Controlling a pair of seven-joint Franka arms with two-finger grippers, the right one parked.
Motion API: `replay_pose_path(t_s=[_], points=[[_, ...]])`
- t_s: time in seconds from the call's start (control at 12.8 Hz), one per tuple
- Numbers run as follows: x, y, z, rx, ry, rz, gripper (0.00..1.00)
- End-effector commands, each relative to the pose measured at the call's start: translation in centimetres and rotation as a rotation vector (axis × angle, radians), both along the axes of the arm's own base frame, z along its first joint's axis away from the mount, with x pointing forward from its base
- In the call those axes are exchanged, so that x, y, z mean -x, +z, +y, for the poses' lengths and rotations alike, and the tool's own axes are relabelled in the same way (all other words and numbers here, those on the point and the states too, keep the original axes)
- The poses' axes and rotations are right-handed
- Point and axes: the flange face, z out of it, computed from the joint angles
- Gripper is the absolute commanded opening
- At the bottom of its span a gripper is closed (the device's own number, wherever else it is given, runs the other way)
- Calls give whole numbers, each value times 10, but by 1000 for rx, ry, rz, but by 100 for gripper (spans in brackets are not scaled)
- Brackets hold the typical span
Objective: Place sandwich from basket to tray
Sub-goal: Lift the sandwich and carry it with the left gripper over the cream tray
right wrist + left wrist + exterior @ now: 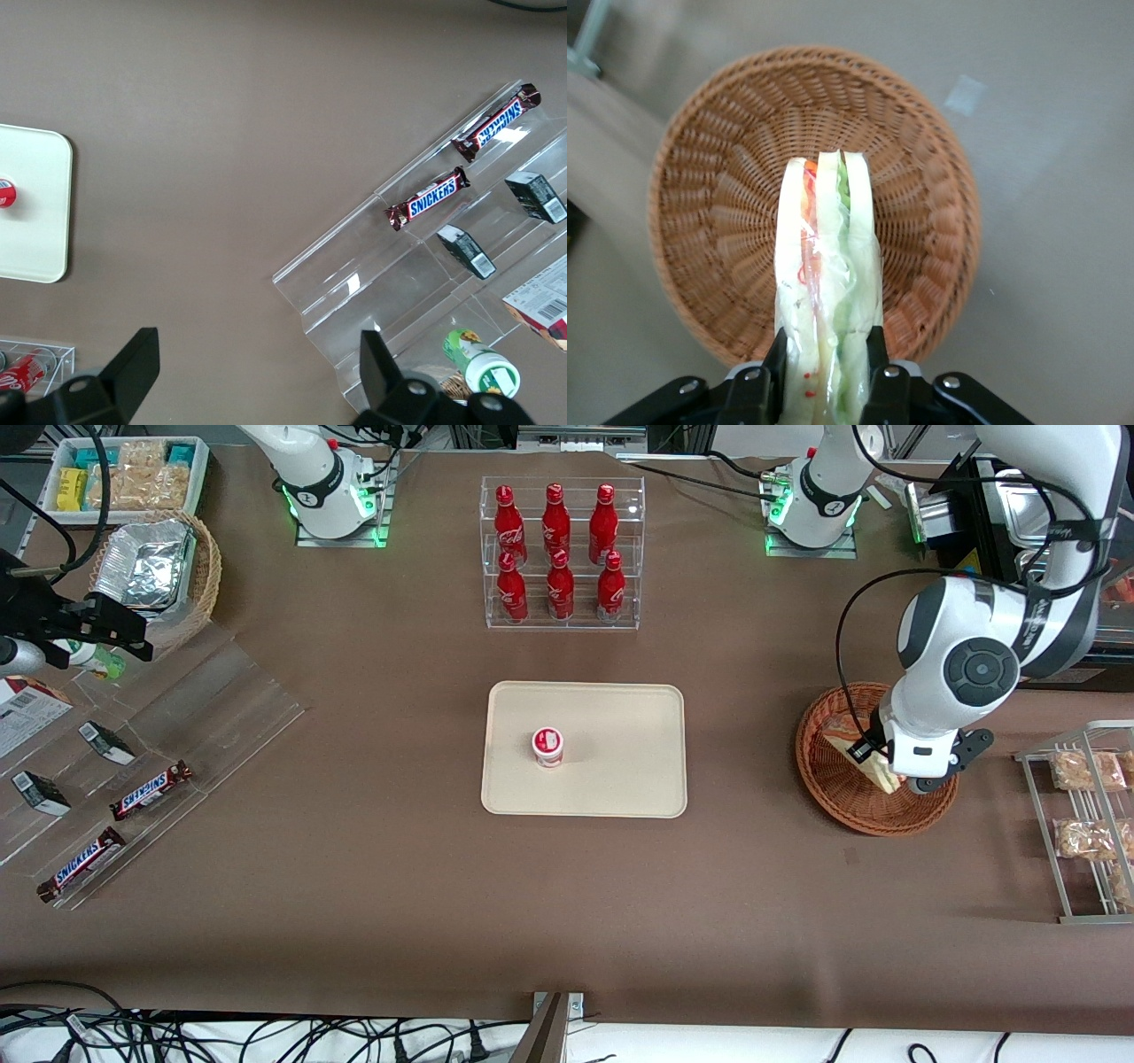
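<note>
The brown paper-covered table [354,886] spreads under everything, and at its middle lies the flat rectangular cream-beige tray with rounded corners [620,779], which carries a small white cup with a red lid [547,746]. Farther from the front camera than the tray stands a clear acrylic rack of six red cola bottles [560,553]. Toward the parked arm's end of the table sits a stepped clear acrylic display [190,717] with two Snickers bars [151,790] on it. Toward the working arm's end rests the round shallow reddish-brown woven wicker basket [842,797], with a metal wire rack of bagged beige snacks [1085,824] just beside it. The left arm's black two-finger gripper [826,372] hangs directly over the basket, its fingers [776,359] clamped on the two bread faces of the small triangular wedge sandwich in clear wrap [828,274]. The sandwich is held above the basket's woven floor, its green and orange filling edge showing between the white slices.
</note>
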Motion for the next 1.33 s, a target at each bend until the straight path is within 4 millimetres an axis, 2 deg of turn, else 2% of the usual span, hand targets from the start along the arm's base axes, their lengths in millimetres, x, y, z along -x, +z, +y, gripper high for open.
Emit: replay_pose_path(t_s=[0.0, 0.31, 0.47, 0.63, 1.02, 1.25], points=[[-11, 47, -26, 1, -123, 23, 37], [4, 58, -114, 83, -327, 24, 37], [11, 50, -164, 134, -408, 39, 37], [15, 42, -200, 181, -467, 19, 37], [40, 4, -288, 256, -573, -27, 37], [50, -26, -317, 269, -586, -41, 37]])
